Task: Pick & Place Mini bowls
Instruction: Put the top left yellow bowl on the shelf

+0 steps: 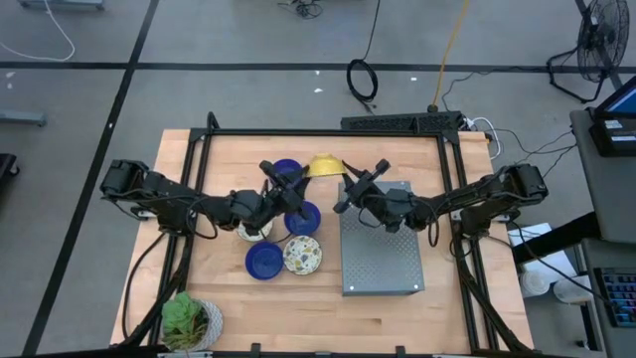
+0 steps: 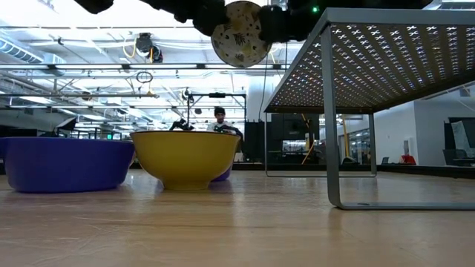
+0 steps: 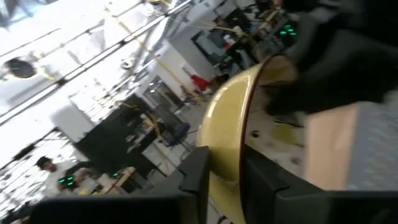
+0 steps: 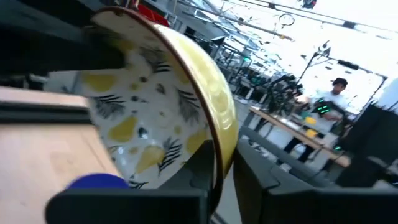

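A mini bowl point(image 1: 324, 166), yellow outside and cream with a lemon-and-leaf pattern inside, hangs on its side high above the table point(image 2: 241, 33). My right gripper point(image 4: 222, 165) is shut on its rim from the table's right. My left gripper point(image 3: 227, 165) stands at the rim on the opposite side. On the table below rest three blue mini bowls point(image 1: 288, 171) point(image 1: 303, 217) point(image 1: 263, 261) and two patterned ones point(image 1: 301, 255) point(image 1: 254, 231), each on its base. My right gripper pinches the bowl's rim point(image 4: 219, 140), with one finger point(image 4: 198, 171) inside the bowl and the other outside against the yellow wall. The fingers come in level from the table's right. The bowl stands on edge, lifted well clear of the table.
A grey perforated metal stand point(image 1: 381, 249) stands right of the bowls, under my right arm. A potted plant point(image 1: 189, 320) sits at the near left corner. A person point(image 2: 220, 115) is far back in the room.
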